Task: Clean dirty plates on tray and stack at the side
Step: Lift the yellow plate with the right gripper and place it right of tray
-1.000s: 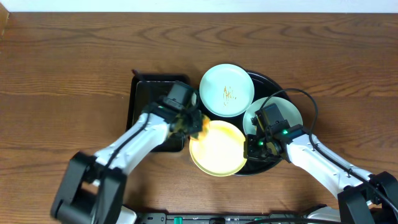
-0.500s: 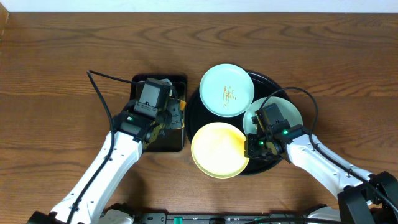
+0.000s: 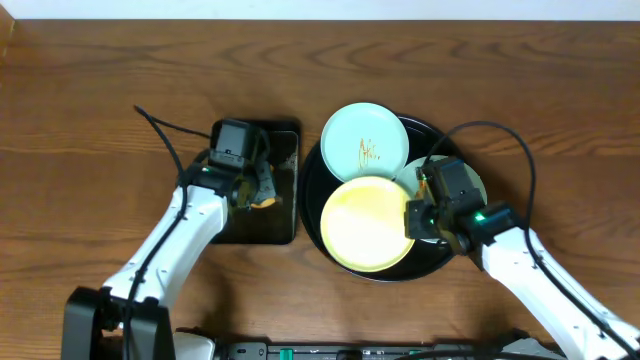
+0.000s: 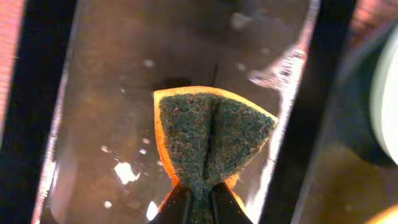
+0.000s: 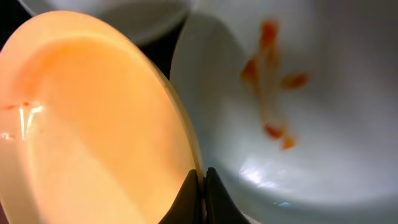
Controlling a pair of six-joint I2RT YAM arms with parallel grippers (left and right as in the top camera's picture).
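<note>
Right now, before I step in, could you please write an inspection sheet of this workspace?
Surface: brown wooden table.
Job's things: yellow plate leaning over right mint plate; far mint plate; both mint ones smeared; mint ones on round black tray, yellow one held above it.
Clutter: nothing seen.
Hands: left hand shut on sponge over rectangular tray; right hand shut on yellow plate's rim.
Cables: black cables arching from both arms.
Surroundings: nothing seen.
</note>
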